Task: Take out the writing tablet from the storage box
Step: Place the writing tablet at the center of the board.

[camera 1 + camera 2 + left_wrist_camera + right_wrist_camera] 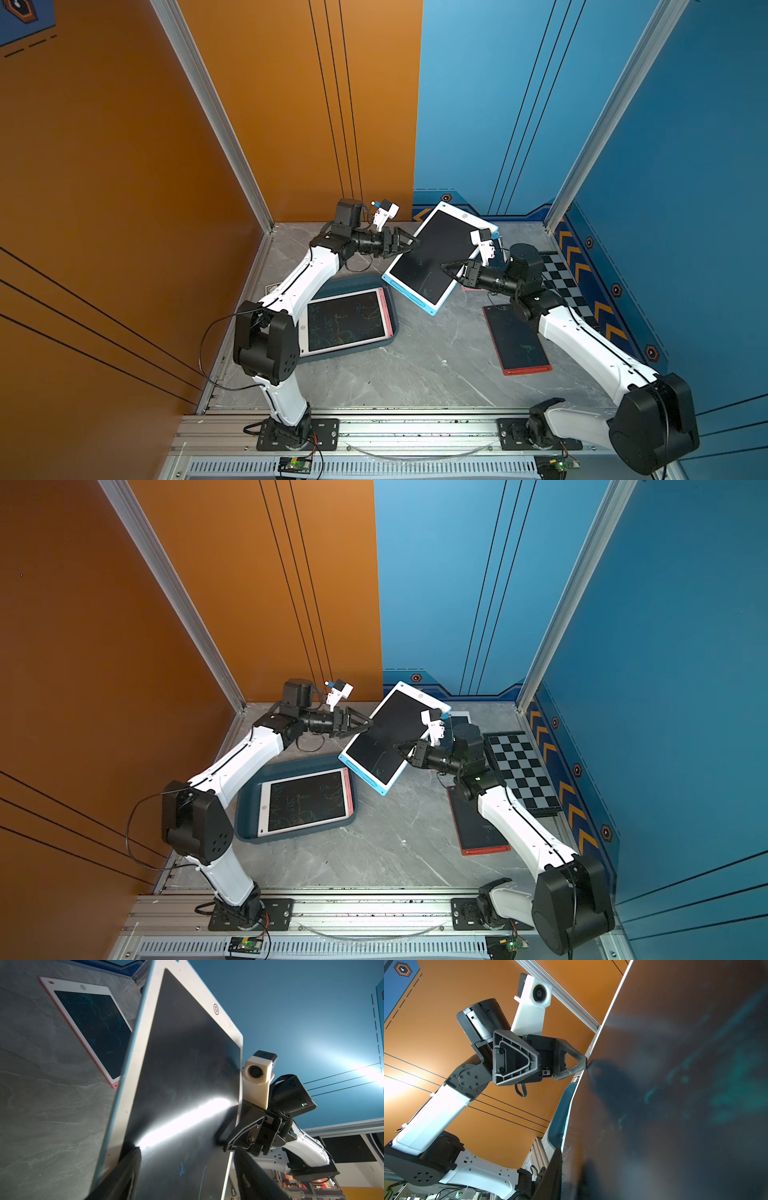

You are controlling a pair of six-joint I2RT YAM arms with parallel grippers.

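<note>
A blue-framed writing tablet (436, 257) (386, 742) hangs tilted in the air above the table, between both arms. My right gripper (445, 266) (400, 748) is shut on its right edge, one finger (553, 1169) lying on the dark screen (675, 1084). My left gripper (415, 246) (369, 725) is open at the tablet's left edge, its jaws spread either side of the panel (182, 1064). The storage box (392, 328) (249, 808), a dark teal tub, sits on the table below the left arm. In it lies a pink-framed tablet (347, 322) (307, 802).
A red-framed tablet (517, 340) (478, 825) lies flat under the right arm. A chequered board (523, 771) sits along the right wall. Another pink-edged tablet (91, 1028) lies on the marble table (415, 365) at the back. Walls enclose three sides.
</note>
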